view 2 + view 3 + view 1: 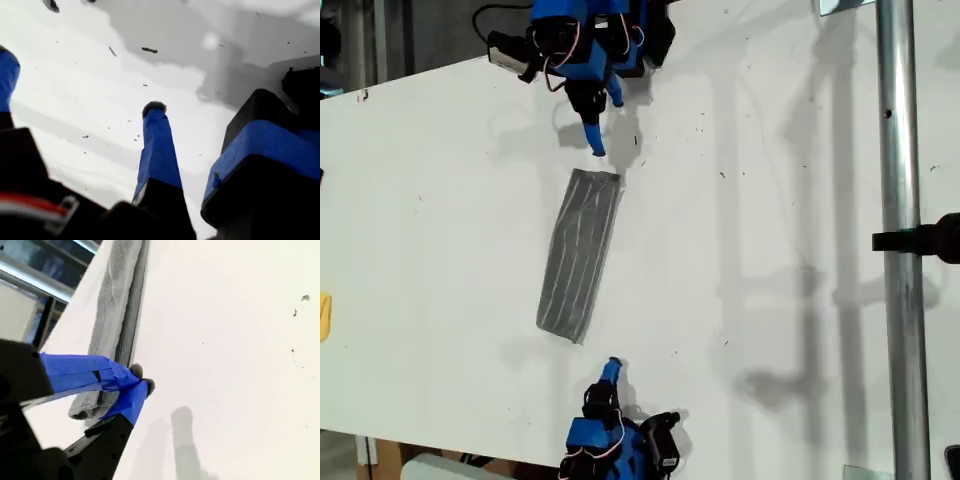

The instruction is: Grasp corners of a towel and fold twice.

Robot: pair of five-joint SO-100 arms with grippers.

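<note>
The grey striped towel (580,255) lies folded into a long narrow strip on the white table (440,200), running from near the top arm toward the bottom arm. My first gripper (605,125) hangs open just above the strip's upper end, close to its corners (616,178); in the first wrist view its fingers (156,145) stand apart over bare table and no towel shows. My second gripper (612,368) is shut on nothing, a short way from the strip's lower end. In the second wrist view its closed tips (142,380) sit beside the towel (115,305).
A metal pole (900,200) with a black clamp (925,240) runs down the exterior view's right. A yellow object (324,315) shows at that view's left edge. Small dark specks (722,175) dot the table.
</note>
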